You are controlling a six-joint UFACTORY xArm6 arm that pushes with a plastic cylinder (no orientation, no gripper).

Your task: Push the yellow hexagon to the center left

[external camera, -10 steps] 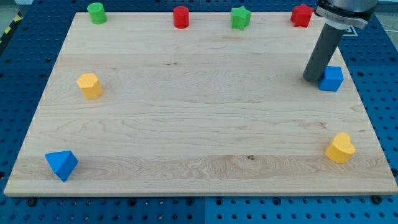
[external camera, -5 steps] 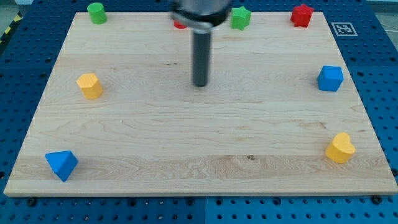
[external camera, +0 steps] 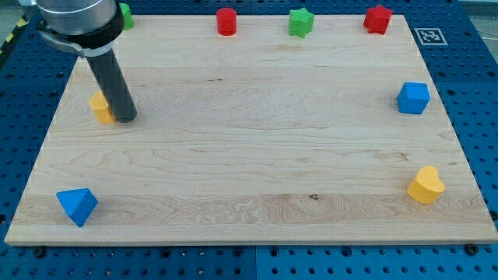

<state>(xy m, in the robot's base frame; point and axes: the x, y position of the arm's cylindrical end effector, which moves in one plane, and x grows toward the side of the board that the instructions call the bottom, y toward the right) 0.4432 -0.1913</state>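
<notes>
The yellow hexagon point(external camera: 99, 107) sits near the view's left edge of the wooden board point(external camera: 249, 155), about mid-height. My tip point(external camera: 126, 119) rests on the board right against the hexagon's right side, and the dark rod hides part of the block. No gripper is present.
A green block point(external camera: 124, 14), partly hidden by the arm, a red cylinder point(external camera: 226, 21), a green star-like block point(external camera: 300, 22) and a red block point(external camera: 378, 19) line the top edge. A blue cube point(external camera: 413, 98) is at the right, a yellow heart point(external camera: 426, 185) at the bottom right, a blue triangle point(external camera: 77, 205) at the bottom left.
My tip swept from beside the blue cube at the right, across the board's middle, to the yellow hexagon at the left. The hexagon has shifted slightly left.
</notes>
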